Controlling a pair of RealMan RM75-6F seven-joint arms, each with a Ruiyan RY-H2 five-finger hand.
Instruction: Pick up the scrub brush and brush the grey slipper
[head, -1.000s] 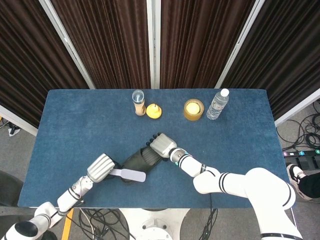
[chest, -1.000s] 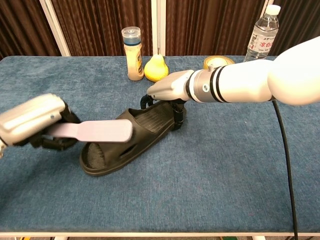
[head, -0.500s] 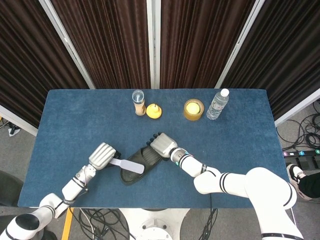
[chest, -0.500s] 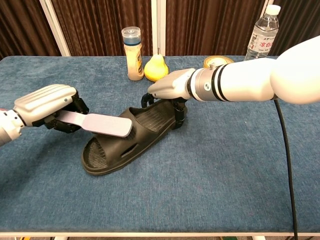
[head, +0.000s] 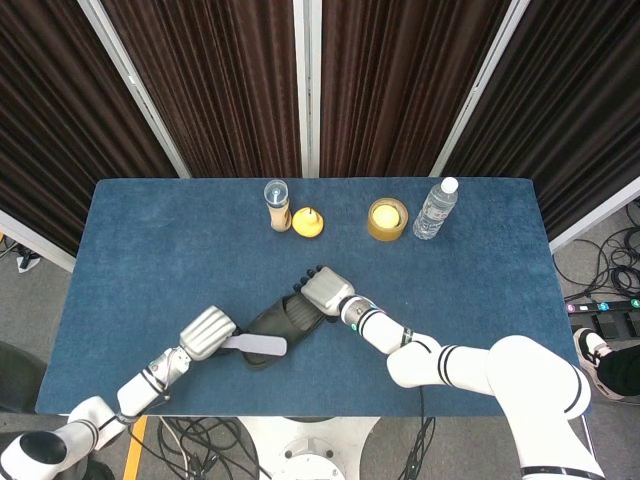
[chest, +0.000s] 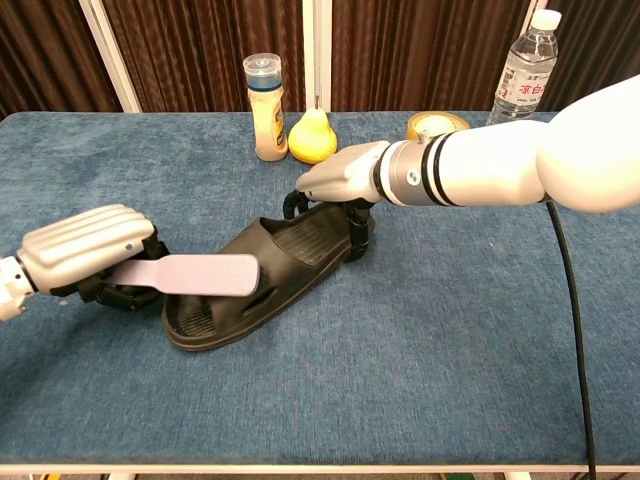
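Note:
The dark grey slipper (chest: 255, 270) (head: 280, 325) lies at an angle on the blue table, toe toward the front left. My left hand (chest: 85, 252) (head: 206, 333) grips the handle of a pale scrub brush (chest: 195, 274) (head: 255, 346), whose head lies over the slipper's strap and toe end. My right hand (chest: 340, 175) (head: 322, 291) holds the slipper's heel end, fingers curled down over its rim on both sides.
Along the table's back edge stand a small capped bottle (chest: 265, 93) (head: 277, 203), a yellow pear-shaped object (chest: 312, 136) (head: 306, 221), a yellow round container (head: 387, 217) and a clear water bottle (head: 436, 208) (chest: 524, 63).
My left hand has drawn the brush back toward the slipper's toe end and lowered slightly, after pushing it toward the heel half a second ago. The right hand and slipper stay put.

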